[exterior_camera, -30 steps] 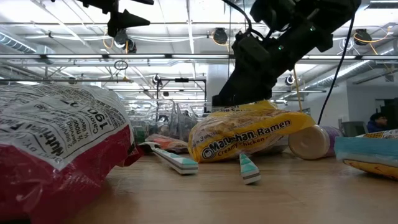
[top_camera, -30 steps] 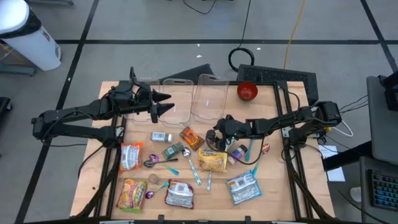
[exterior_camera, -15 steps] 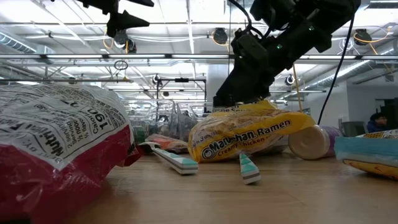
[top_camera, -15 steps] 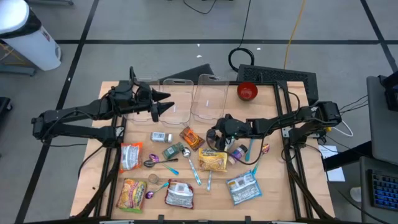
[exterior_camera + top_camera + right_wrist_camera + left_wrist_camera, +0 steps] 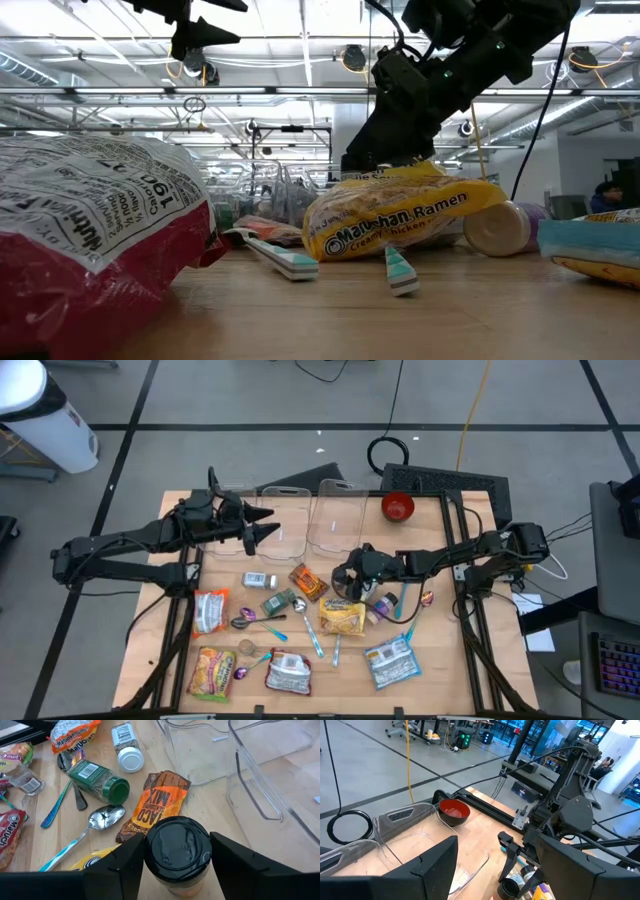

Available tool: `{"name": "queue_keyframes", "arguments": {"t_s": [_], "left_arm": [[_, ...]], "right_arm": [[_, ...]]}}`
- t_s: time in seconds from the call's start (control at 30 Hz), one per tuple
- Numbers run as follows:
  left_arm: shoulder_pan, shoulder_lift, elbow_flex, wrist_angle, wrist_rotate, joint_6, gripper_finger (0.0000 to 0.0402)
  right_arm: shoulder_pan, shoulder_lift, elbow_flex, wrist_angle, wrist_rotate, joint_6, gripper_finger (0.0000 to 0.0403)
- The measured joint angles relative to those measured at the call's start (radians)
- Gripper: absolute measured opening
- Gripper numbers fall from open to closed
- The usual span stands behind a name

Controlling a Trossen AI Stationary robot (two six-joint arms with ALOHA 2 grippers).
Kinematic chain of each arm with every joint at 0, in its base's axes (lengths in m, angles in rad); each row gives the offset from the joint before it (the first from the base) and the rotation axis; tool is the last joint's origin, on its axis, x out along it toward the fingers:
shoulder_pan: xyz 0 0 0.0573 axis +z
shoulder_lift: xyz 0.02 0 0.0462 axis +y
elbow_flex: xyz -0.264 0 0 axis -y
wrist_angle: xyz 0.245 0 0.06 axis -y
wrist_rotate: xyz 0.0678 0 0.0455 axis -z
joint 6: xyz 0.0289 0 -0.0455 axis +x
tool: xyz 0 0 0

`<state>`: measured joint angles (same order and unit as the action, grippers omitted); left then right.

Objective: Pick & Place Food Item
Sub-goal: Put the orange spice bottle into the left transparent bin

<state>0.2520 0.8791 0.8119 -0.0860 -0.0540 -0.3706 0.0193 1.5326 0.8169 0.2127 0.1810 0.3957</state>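
From above, the table point(image 5: 440, 660) carries a loose scatter of food packets, jars and cutlery in its middle, and three clear bins point(image 5: 305, 525) stand at the far edge, probably because the picked items must go there; a red bowl point(image 5: 398, 507) waits beside them. The right gripper point(image 5: 349, 584) reaches in low over the scatter, just beside the yellow ramen packet point(image 5: 342, 619); the left gripper point(image 5: 262, 526) hangs over the left bin with its fingers apart and nothing between them, so I judge that this arm only waits.

From table height, the right arm comes down behind the ramen packet, which leans up on the things under it; spoon handles lie in front, and a big red and white bag point(image 5: 90, 230) fills the near left side.

In the left wrist view, the red bowl sits near the far rail, and the other arm is seen low over the items.

In the right wrist view, a spice jar with a black cap point(image 5: 178, 850) stands upright directly between the two dark fingers point(image 5: 240, 862); the fingers sit very close on both sides of the cap, but I cannot tell if they already press it or only frame it. The taco mix packet point(image 5: 152, 806) lies just behind the jar, near the green-capped jar point(image 5: 97, 781), which lies on its side; a spoon point(image 5: 102, 817) is beside it. I judge that the jar is the chosen item, approached from above because it stands upright.
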Motion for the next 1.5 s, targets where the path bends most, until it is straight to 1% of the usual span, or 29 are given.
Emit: {"name": "queue_keyframes", "arguments": {"t_s": [0.17,0.47,0.77,1.03,1.27,1.5], "left_arm": [[0.000,0.000,0.000,0.000,0.000,0.003,0.0273],[0.000,0.000,0.000,0.000,-0.001,0.026,0.0273],[0.000,0.000,0.000,-0.001,-0.001,0.038,0.0273],[0.000,0.000,0.000,-0.001,-0.001,0.055,0.0273],[0.000,0.000,0.000,-0.001,-0.001,0.059,0.0273],[0.000,0.000,0.000,-0.001,-0.001,0.062,0.0273]], "right_arm": [[0.000,0.000,0.000,0.000,-0.001,0.004,0.0188],[0.000,0.000,0.000,0.000,-0.001,-0.022,0.0216],[0.000,0.000,0.000,-0.001,-0.001,-0.053,0.0218],[0.002,0.000,0.000,0.000,-0.007,-0.123,0.0228],[-0.003,0.000,0.000,-0.001,-0.005,-0.124,0.0214],[-0.009,0.000,0.000,-0.004,-0.053,-0.128,0.0202]]}}
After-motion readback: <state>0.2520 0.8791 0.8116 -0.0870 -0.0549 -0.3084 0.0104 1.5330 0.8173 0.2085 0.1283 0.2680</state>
